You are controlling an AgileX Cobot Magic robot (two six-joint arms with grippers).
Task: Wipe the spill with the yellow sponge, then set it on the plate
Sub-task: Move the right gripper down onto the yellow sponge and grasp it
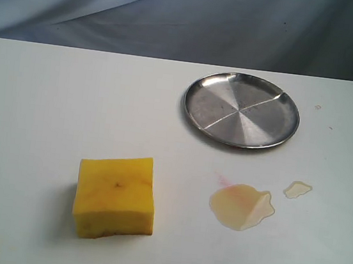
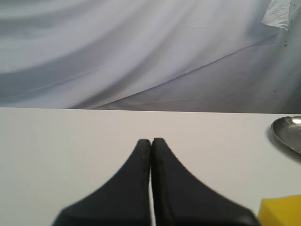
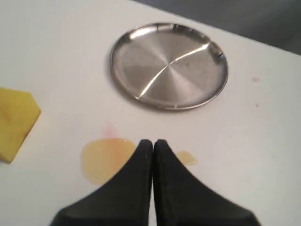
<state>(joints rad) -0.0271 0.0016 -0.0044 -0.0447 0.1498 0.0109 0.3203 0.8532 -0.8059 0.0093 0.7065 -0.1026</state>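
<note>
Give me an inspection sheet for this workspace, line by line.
Surface: white table, a few small specks.
Job's things: sponge lying apart from the spill; spill unwiped; plate empty.
Clutter: nothing seen.
Grippers: left gripper shut, empty; right gripper shut, empty.
Cables: nothing seen.
Surroundings: grey cloth behind the table.
</note>
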